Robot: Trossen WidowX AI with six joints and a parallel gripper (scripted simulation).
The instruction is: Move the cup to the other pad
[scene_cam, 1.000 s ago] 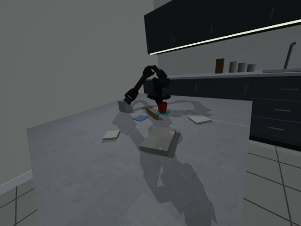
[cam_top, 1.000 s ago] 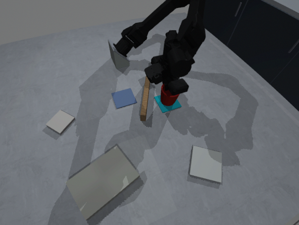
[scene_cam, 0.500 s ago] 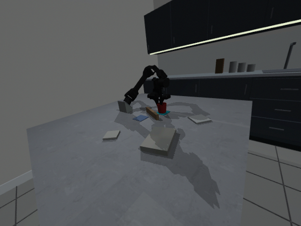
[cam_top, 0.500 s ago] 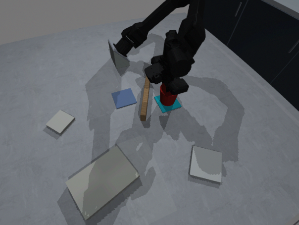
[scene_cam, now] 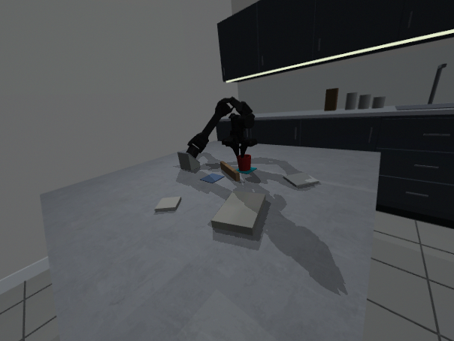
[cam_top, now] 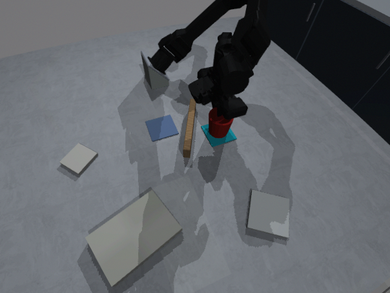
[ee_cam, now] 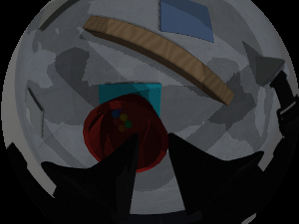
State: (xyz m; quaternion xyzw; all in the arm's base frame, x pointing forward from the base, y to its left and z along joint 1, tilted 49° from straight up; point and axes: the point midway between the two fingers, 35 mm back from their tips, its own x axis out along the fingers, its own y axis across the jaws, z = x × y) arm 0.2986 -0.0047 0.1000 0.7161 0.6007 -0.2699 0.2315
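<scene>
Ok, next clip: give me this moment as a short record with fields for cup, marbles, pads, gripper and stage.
cup: red cup, upright on the teal pad
marbles: in the cup, none seen outside it
other pad: blue pad, beyond the wooden bar, bare
gripper: gripper open, fingers parted at the cup rim
stage: cup set down, release under way
</scene>
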